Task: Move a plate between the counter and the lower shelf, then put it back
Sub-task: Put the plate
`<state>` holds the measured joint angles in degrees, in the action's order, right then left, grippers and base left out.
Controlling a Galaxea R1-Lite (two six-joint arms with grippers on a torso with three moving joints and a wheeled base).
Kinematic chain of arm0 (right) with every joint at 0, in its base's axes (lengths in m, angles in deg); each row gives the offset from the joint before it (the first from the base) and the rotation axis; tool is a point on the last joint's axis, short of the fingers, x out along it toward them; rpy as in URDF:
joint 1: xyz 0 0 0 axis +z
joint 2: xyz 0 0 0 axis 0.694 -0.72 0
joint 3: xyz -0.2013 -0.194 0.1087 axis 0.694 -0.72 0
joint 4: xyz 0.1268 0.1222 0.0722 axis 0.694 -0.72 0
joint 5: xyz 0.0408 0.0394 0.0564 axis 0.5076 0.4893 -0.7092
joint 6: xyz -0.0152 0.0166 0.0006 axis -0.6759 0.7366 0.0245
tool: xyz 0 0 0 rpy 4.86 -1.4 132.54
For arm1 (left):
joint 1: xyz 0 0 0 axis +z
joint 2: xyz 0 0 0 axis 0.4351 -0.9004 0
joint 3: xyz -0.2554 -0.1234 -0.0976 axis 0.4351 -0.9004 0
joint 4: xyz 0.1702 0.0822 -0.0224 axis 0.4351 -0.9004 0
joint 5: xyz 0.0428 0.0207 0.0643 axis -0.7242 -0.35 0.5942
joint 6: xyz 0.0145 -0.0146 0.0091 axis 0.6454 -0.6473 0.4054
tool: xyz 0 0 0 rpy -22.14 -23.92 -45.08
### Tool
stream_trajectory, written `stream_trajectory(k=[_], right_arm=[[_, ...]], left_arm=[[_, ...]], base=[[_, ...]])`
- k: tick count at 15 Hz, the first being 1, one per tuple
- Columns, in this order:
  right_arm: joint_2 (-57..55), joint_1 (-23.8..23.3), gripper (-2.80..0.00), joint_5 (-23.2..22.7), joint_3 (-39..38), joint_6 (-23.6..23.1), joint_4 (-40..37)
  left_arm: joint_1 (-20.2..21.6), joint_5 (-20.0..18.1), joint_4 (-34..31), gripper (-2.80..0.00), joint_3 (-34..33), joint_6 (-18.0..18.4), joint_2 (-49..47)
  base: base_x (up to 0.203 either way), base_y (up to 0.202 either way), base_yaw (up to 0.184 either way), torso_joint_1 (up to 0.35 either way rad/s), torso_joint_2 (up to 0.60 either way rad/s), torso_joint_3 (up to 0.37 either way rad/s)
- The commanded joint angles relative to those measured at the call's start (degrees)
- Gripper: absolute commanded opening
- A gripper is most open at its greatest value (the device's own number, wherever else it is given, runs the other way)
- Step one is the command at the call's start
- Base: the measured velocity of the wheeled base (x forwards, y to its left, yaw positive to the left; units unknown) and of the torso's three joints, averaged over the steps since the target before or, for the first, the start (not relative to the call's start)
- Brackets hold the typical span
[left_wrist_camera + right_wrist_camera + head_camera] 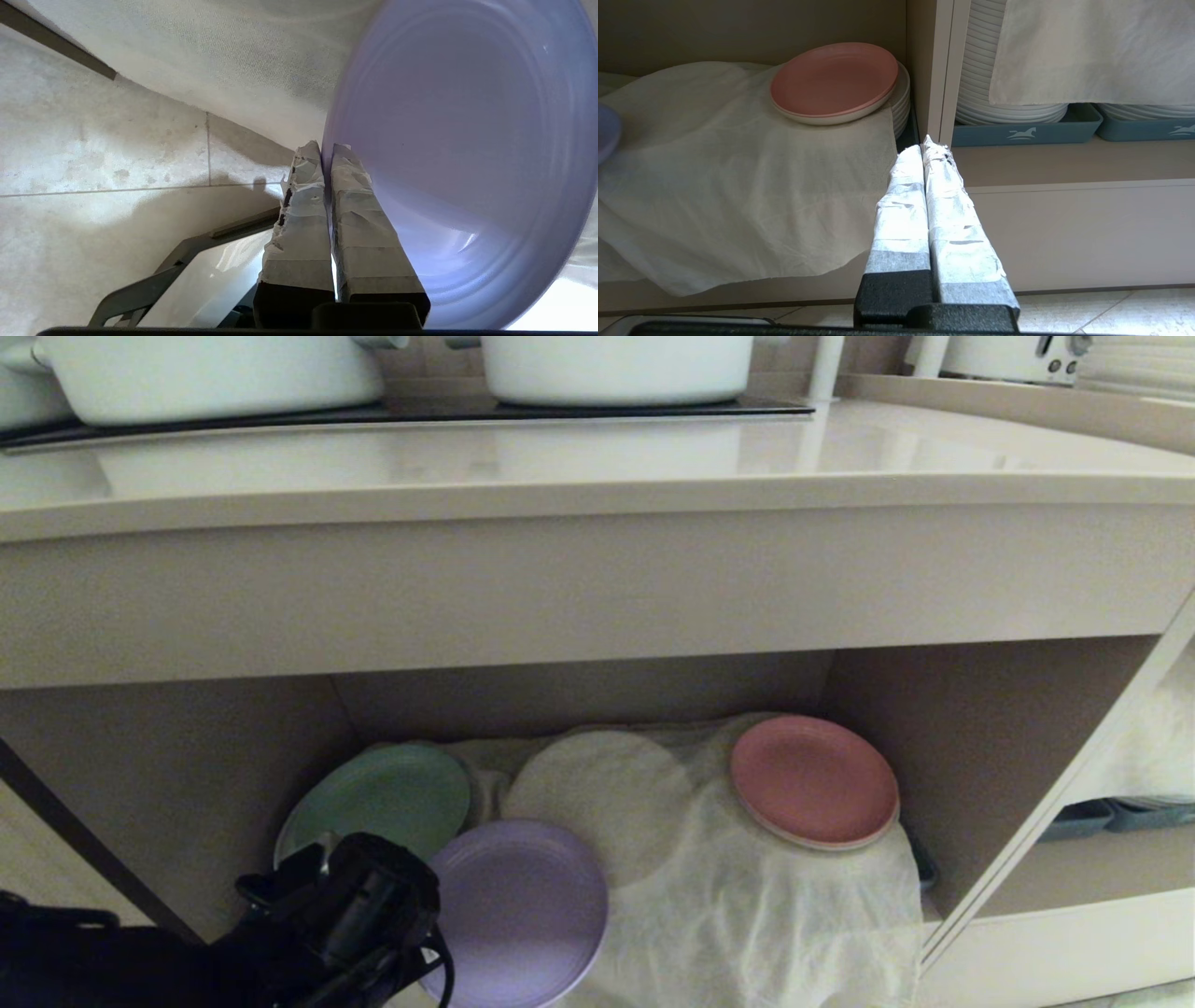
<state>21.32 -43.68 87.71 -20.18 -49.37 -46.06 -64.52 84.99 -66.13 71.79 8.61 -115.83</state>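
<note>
Counting the coloured plates in the lower shelf (980, 737) gives three: one green plate (383, 798) at the back left, one pink-red plate (814, 780) at the back right resting on a stack of white plates (901, 100), and one lavender plate (523, 905) at the front left. A white gauzy cloth (747, 905) drapes the shelf base and covers one more round shape between the green and pink-red plates. Two white pots (616, 369) stand on the counter (597, 457) above, on a black hob panel (411, 415).

One gripper is at work: the left gripper (327, 151) is at the near left edge of the lavender plate, its two taped fingers (299, 224) pressed almost together with the plate's rim pinched between them. The plate sits over the cloth at the shelf's front edge; whether it rests on the cloth cannot be told.

The right gripper (925, 145) hangs idle outside the shelf, near the divider beside the pink-red plate, fingers closed together on nothing.
</note>
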Motion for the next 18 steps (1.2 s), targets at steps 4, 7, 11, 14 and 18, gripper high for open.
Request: stream_trajectory(k=[4,7,11,14,18], right_arm=[[-0.07,0.0,-2.8,-0.05,0.0,0.05,-0.01],[-0.07,0.03,-2.8,-0.05,0.0,0.05,-0.01],[-0.07,0.98,-2.8,-0.05,0.0,0.04,-0.01],[-0.07,0.0,-2.8,-0.12,0.0,0.05,-0.01],[-0.07,0.08,-2.8,-0.05,0.0,0.03,-0.01]], left_arm=[[-0.03,0.07,0.13,-2.8,-3.16,-2.72,3.83],[-0.39,-0.09,0.02,-2.8,-4.52,-2.84,5.71],[-1.42,-0.38,-2.19,-2.8,-5.77,-2.75,8.5],[-1.87,-0.38,-6.1,-2.8,-5.86,-2.75,11.54],[-1.96,-0.34,-9.98,-2.8,-5.89,-2.66,15.14]], base=[[0.0,0.0,0.0,0.0,0.0,0.0],[0.0,0.0,0.0,0.0,0.0,0.0],[0.0,0.0,0.0,0.0,0.0,0.0],[0.0,0.0,0.0,0.0,0.0,0.0],[0.0,0.0,0.0,0.0,0.0,0.0]])
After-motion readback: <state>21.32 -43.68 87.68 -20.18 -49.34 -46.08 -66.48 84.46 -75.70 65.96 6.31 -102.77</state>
